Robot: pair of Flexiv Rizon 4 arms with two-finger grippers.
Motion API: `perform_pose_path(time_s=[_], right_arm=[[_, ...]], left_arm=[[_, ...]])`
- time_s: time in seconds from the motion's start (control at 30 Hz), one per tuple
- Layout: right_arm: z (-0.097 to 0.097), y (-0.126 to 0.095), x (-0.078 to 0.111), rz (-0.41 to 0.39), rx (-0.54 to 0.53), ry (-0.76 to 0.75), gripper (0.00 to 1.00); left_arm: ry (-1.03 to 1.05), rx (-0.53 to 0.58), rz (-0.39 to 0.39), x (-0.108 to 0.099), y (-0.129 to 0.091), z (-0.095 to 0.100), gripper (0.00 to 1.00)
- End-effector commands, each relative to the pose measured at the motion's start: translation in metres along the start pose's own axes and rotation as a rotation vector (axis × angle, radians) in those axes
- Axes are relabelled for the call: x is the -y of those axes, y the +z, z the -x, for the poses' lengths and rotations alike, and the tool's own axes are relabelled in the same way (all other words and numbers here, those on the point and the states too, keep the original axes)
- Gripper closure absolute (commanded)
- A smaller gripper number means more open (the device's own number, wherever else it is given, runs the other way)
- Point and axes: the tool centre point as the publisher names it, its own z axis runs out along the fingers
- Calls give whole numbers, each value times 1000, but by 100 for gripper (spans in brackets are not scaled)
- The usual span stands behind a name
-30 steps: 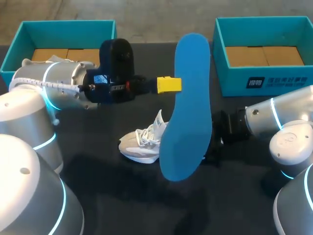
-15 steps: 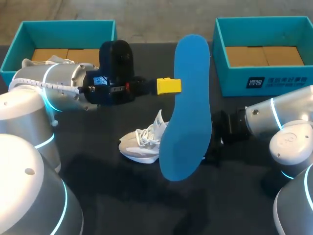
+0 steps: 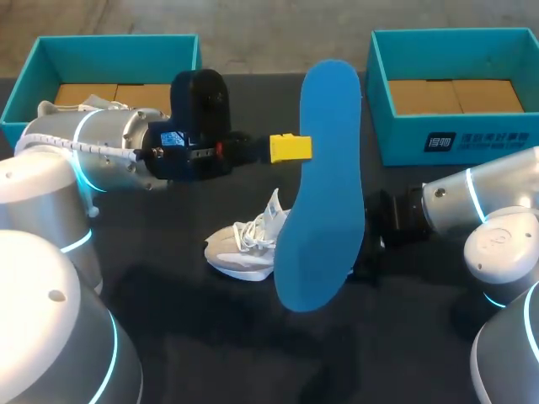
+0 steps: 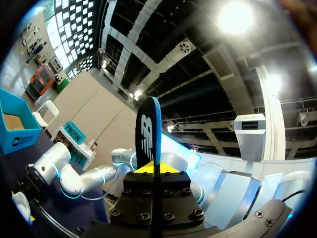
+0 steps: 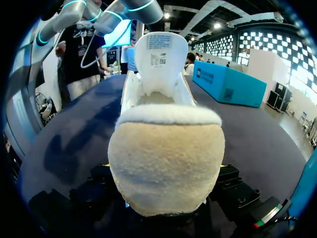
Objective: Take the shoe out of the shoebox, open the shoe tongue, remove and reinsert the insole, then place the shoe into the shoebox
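Nothing has moved since a moment ago: the left fingers (image 3: 290,146) pinch the insole (image 3: 324,185) by its edge, the shoe (image 3: 247,248) on the tabletop (image 3: 210,337) below them, so it may pivot or slip on reinsertion; the right arm (image 3: 472,202) grips the shoe.

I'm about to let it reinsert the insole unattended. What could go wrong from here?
1. The left tool pinches the blue insole only at one edge, nearer one end, so the long free part may flex or slip out during the move.
2. In the head view the raised insole hides part of the white shoe, so lining it up with the shoe's opening may go wrong.
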Motion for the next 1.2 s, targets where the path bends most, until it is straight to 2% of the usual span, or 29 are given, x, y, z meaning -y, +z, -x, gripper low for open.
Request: perform_pose_path(time_s=[0.03, 0.1, 0.13, 0.17, 0.2, 0.43, 0.6, 0.87, 1.03, 1.13, 1.2], right_arm=[[0, 4, 2, -3, 1, -1, 94], [0, 4, 2, -3, 1, -1, 80], [0, 4, 2, -3, 1, -1, 64], [0, 4, 2, -3, 1, -1, 36], [0, 4, 2, -3, 1, -1, 0], [0, 4, 2, -3, 1, -1, 0], [3, -5, -4, -44, 0, 2, 0], [3, -26, -20, -163, 12, 41, 0], [1, -36, -38, -273, -22, 75, 0], [0, -43, -47, -376, -30, 96, 0], [-1, -47, -54, -418, -28, 93, 0]], left_arm=[[1, 0, -2, -1, 1, 0, 100], [1, 0, -2, -1, 1, 0, 100], [1, 0, -2, -1, 1, 0, 100], [1, 0, -2, -1, 1, 0, 100], [1, 0, -2, -1, 1, 0, 100], [1, 0, -2, -1, 1, 0, 100], [1, 0, -2, -1, 1, 0, 100], [1, 0, -2, -1, 1, 0, 100], [1, 0, -2, -1, 1, 0, 100], [1, 0, -2, -1, 1, 0, 100], [1, 0, -2, -1, 1, 0, 100]])
